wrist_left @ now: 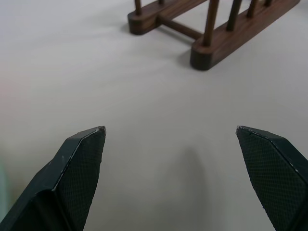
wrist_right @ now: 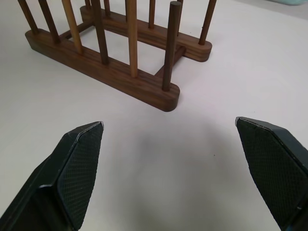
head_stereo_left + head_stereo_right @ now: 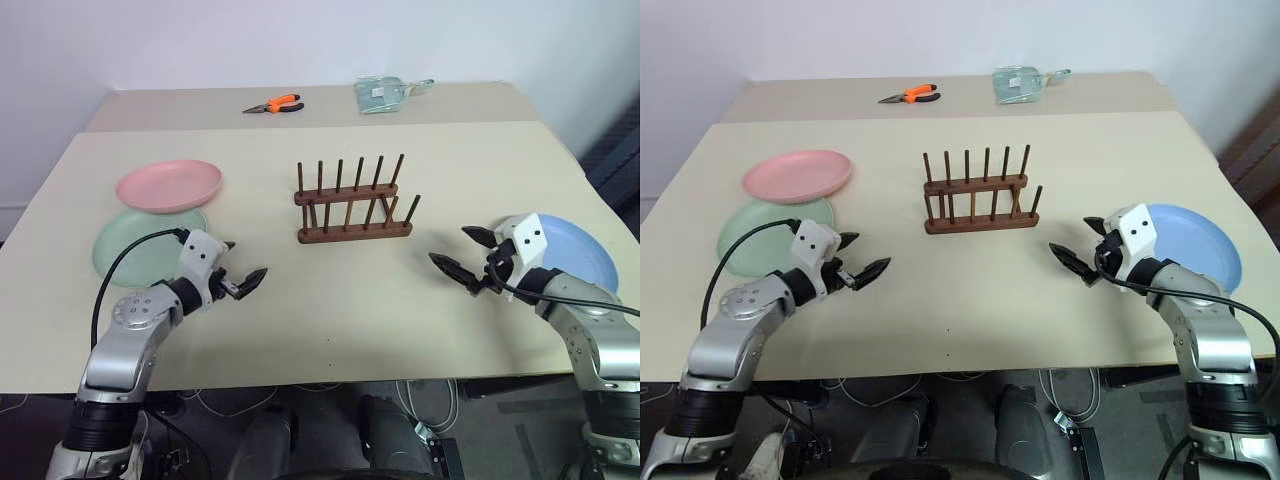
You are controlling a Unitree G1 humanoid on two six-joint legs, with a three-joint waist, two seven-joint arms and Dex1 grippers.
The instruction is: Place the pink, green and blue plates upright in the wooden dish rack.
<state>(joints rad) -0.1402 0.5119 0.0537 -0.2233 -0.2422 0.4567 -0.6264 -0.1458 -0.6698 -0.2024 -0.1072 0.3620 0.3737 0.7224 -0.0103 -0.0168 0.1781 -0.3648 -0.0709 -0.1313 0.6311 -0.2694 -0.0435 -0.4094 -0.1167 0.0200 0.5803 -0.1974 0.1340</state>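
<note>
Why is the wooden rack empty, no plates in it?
Empty. The wooden rack shows bare pegs; pink plate, green plate and blue plate lie flat on the table.

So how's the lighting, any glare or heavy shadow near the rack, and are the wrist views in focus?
Head views: even, soft light, no glare on the table; the wooden dish rack casts only a faint shadow. Left wrist view: rack base slightly soft, open left claw fingertips sharp. Right wrist view: rack crisp, with a dim shadow on the table between the open right claw fingers.
</note>
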